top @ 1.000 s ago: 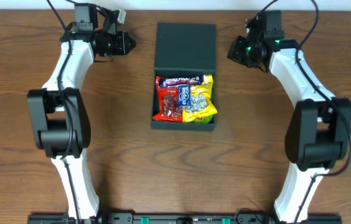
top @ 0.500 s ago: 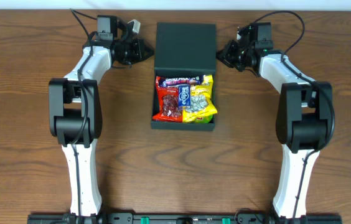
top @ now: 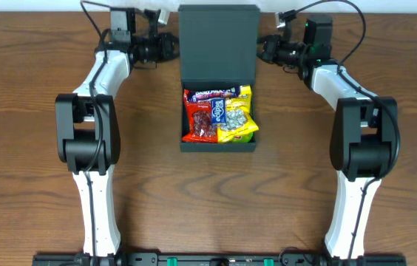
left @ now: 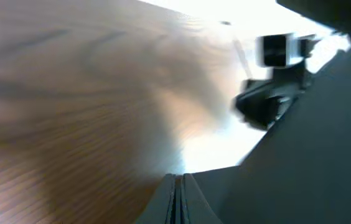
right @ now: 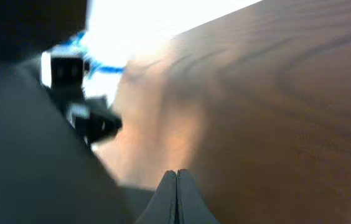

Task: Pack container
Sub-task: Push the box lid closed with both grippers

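Observation:
The dark container [top: 219,147] sits open mid-table, packed with a red snack packet [top: 200,120], a yellow one [top: 241,118] and a blue-and-white one [top: 219,111]. Its hinged lid [top: 219,43] is tilted up off the table at the back. My left gripper [top: 170,46] is shut, its tips at the lid's left edge. My right gripper [top: 262,50] is shut, its tips at the lid's right edge. In the left wrist view the shut fingers [left: 177,186] meet the dark lid [left: 325,143]. In the right wrist view the shut fingers [right: 176,182] are beside the lid [right: 26,162].
The wooden table's far edge [top: 46,10] runs just behind both grippers. Both arms' bases stand at the front edge, left [top: 97,222] and right [top: 349,222].
Both grippers have moved inward and back to the lid's two side edges. The lid, flat on the table before, now stands tilted up.

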